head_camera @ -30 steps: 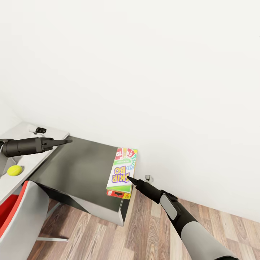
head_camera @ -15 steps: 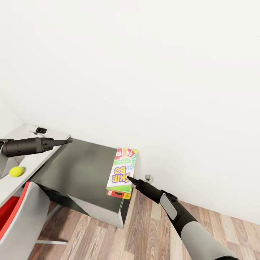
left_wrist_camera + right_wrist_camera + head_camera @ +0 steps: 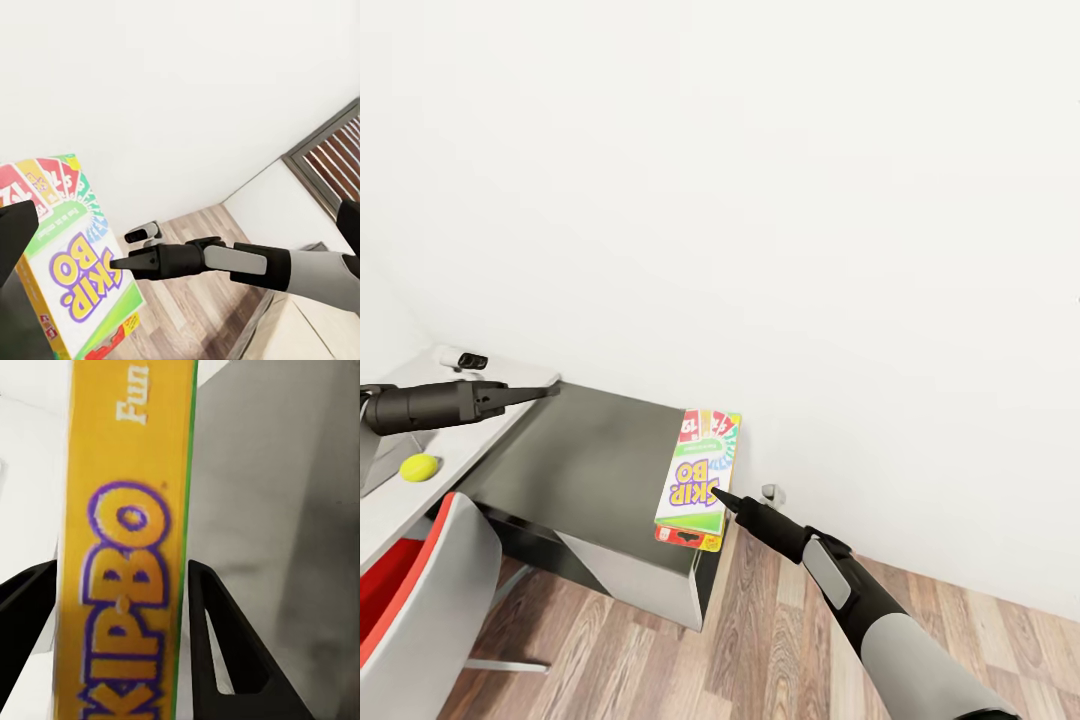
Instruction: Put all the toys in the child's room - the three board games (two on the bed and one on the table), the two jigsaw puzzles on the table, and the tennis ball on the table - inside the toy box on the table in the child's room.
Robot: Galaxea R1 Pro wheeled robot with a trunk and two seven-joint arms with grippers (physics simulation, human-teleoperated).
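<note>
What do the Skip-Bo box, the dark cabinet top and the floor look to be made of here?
Skip-Bo box: probably printed card with a slightly glossy finish, judging by its thin flat shape, sharp edges and bright printed cover. Dark cabinet top: a smooth, semi-gloss dark grey surface showing soft reflections; laminate or painted board, the render leaves that open. Floor: wood planks or wood-look laminate, with visible grain and plank seams.

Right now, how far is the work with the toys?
Nothing looks done yet, though the inside of the toy box is not in view. In hand: the right gripper is shut on the Skip-Bo board game, fingers on both sides of its edge, above the dark cabinet. Left: the tennis ball lies on the table.
</note>
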